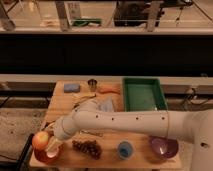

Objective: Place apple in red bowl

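Note:
The apple [40, 140], red-orange with a yellowish patch, hangs just above the left rim of the red bowl [49, 155] at the table's front left corner. My gripper [50, 145] is at the end of the white arm [115, 122], which reaches across the table from the right. It is shut on the apple, right over the bowl. The arm's end covers part of the bowl's inside.
Dark grapes [87, 147] lie right of the red bowl, then a blue cup [125, 149] and a purple bowl [164, 146]. A green tray [144, 94] stands at the back right. A blue sponge [71, 87], a metal cup [92, 84] and an orange carrot-like thing [109, 90] line the back.

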